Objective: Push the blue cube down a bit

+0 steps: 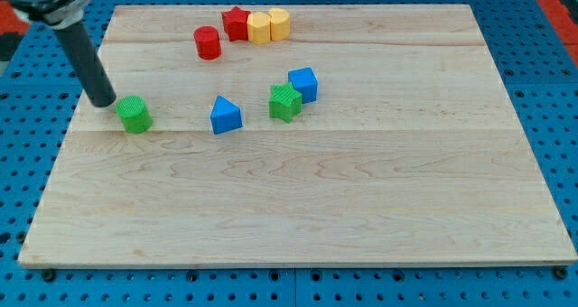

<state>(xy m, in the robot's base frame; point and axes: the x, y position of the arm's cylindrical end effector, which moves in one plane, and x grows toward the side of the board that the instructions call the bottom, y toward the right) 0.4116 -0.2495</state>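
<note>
The blue cube sits right of the board's middle top, touching a green star block at its lower left. My tip is at the view's left, just left of a green cylinder and far left of the blue cube. A blue triangular block lies between the green cylinder and the green star.
A red cylinder stands at the top. Right of it, a red star and two yellow blocks form a row. The wooden board rests on a blue pegboard.
</note>
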